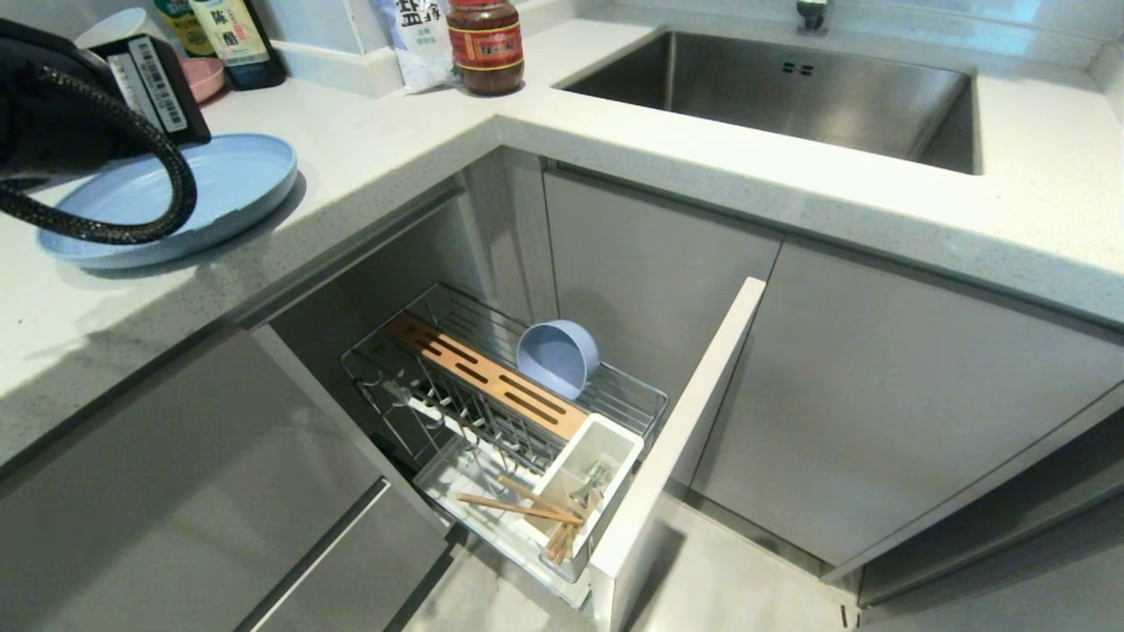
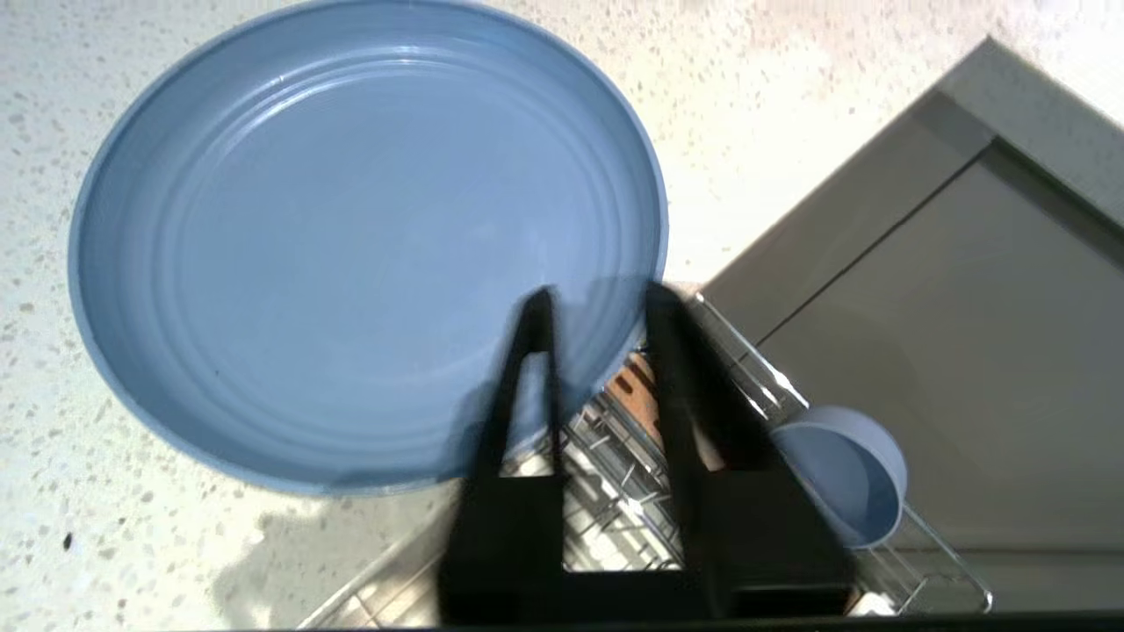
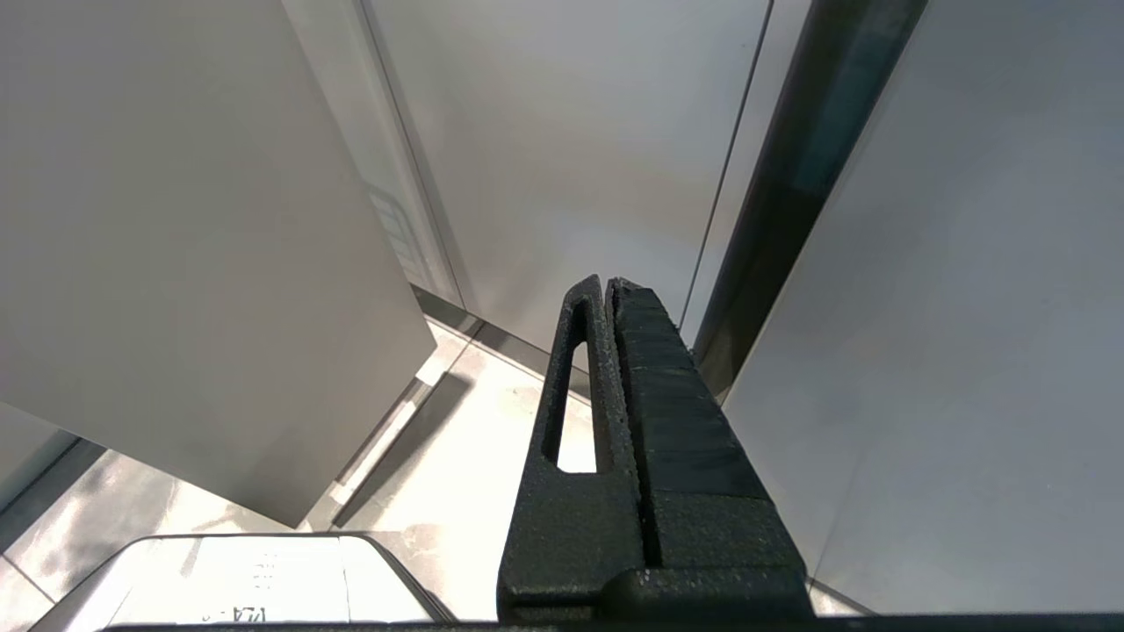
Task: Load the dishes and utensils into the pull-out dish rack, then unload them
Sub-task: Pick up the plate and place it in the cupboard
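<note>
- Plate (image 2: 351,237): lies flat on the counter (image 1: 369,149), near the edge above the rack (image 1: 492,395). No gripper touches it.
- Left gripper (image 2: 597,303): hangs above the plate's near rim. The fingers (image 2: 527,369) stand a narrow gap apart and hold nothing.
- Right gripper (image 3: 606,290): parked low beside the cabinet doors, fingers pressed together, empty.
- Bowl (image 1: 558,355): lies tipped on its side in the rack's back section, behind the wooden strip (image 1: 487,377).
- Cup (image 1: 584,478): holds the chopsticks (image 1: 527,509), which lean out over its rim. Metal utensils show inside the cup; which ones cannot be told.
- Stage, as judged: the plate is out on the counter while the bowl and utensils sit in the rack. Whether this belongs to loading or unloading cannot be told.
- Plate handling, as judged: rigid, probably light plastic, smooth and likely slippery. The wide shallow form leaves only the raised rim as a grip point.
- Grip, as judged: place 1 finger inside the rim and 1 outside, at the near edge, and close firmly.
- Risk, as judged: an edge grip lets the plate swing or slip, so carry it slowly.
</note>
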Controlling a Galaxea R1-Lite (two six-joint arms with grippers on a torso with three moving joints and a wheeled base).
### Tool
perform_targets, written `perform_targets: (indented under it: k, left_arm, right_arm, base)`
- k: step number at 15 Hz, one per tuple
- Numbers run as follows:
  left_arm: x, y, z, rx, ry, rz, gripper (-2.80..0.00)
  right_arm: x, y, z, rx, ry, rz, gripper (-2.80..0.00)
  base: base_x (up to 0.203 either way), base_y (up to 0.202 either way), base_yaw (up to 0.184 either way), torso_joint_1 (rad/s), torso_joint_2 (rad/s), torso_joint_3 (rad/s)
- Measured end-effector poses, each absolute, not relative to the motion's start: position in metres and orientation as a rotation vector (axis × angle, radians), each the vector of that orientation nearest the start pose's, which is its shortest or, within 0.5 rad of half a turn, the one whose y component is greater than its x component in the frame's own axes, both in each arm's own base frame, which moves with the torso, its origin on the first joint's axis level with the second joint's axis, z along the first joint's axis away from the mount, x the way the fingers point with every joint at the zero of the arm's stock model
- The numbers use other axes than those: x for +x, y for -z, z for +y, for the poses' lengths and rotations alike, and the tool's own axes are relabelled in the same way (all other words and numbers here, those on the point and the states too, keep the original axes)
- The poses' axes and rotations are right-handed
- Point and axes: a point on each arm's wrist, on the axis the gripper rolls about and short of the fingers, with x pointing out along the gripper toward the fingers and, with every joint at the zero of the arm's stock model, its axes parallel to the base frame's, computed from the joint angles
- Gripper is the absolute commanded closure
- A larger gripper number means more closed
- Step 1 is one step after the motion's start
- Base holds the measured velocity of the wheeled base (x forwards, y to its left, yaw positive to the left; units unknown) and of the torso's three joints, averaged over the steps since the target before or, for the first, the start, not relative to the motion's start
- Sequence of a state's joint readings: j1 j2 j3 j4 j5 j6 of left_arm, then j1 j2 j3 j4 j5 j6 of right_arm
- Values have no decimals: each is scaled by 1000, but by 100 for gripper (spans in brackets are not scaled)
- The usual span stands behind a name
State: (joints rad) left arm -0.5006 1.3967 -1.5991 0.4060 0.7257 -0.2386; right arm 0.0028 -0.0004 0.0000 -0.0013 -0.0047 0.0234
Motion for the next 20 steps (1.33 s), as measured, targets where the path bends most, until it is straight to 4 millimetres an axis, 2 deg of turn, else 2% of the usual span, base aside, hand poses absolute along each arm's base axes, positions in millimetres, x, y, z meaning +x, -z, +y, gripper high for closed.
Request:
perform_targets:
  k: [5, 12, 20]
  left_arm:
    - [202, -391, -79, -133, -300, 126, -280]
    - [255, -368, -82, -90, -383, 200, -280]
    - [277, -352, -88, -64, -395, 247, -280]
  right_arm:
    - [-23, -76, 0, 23, 2, -2, 0]
    - [-23, -76, 0, 23, 2, -2, 0]
    - [-23, -76, 0, 23, 2, -2, 0]
  base:
    - [0, 0, 0, 0, 0, 0]
    - [0, 0, 0, 0, 0, 0]
    - [0, 0, 0, 0, 0, 0]
